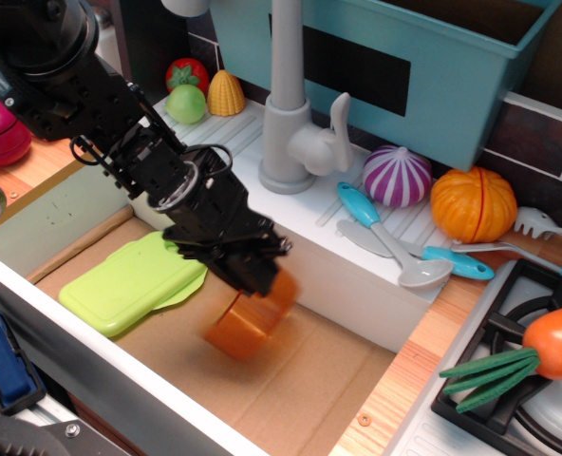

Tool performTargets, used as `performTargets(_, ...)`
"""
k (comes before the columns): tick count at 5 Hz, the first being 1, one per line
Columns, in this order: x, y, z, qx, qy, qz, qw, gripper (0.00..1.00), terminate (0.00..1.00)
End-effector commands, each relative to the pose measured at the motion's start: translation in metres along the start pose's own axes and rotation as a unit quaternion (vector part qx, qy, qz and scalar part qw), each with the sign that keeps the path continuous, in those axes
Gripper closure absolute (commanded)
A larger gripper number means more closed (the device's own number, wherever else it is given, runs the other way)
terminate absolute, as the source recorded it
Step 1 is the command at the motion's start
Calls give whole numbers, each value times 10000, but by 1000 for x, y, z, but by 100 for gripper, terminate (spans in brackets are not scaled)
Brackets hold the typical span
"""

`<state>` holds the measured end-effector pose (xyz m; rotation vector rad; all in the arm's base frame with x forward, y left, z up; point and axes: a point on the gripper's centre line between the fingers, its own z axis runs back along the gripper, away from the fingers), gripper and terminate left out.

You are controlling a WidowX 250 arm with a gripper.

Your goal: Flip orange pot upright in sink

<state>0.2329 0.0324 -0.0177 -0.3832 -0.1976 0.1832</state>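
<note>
Black and bulky, the gripper point(254, 274) reaches down into the sink point(343, 275) from the upper left, and its fingers appear clamped on the upper edge of the orange pot point(246, 321), though motion blur makes the exact contact hard to read. That pot sits low in the basin, above the brown floor near the middle, just right of the lime-green lid point(129, 283) and apart from the white front wall. It shows as a smeared amber shape, tilted, with what looks like its flat base turned toward the camera and down-left; whether it touches the floor or hangs just clear, I cannot tell. Judging from this, the flip is underway but not finished: the pot has been taken hold of and is mid-rotation, neither lying on its side nor standing on its base. What remains, as I read it, is to complete the turn so the opening faces up, set the base flat on the cardboard floor, and release. The plastic looks thin, translucent and light, so it would likely tip or skid easily if let go while tilted. Up on the counter the grey faucet point(290, 123), a purple onion toy point(398, 176) and an orange pumpkin toy point(473, 203) stand well away from the work
</note>
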Motion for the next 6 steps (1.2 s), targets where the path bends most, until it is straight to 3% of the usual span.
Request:
performTargets(1, 10, -14, 11, 830, 176, -383, 9957, 100, 0)
performTargets(2, 10, -27, 9, 1731, 452, -709, 9813, 100, 0)
performTargets(3, 5, -34, -1, 2102, 363, -753, 9741, 100, 0)
performTargets(4, 3, -34, -4, 1936, 55, -678, 9787, 0, 0)
performTargets(5, 3, -34, -4, 1936, 55, -678, 9787, 0, 0)
performTargets(6, 3, -34, -4, 1936, 55, -678, 9787, 0, 100)
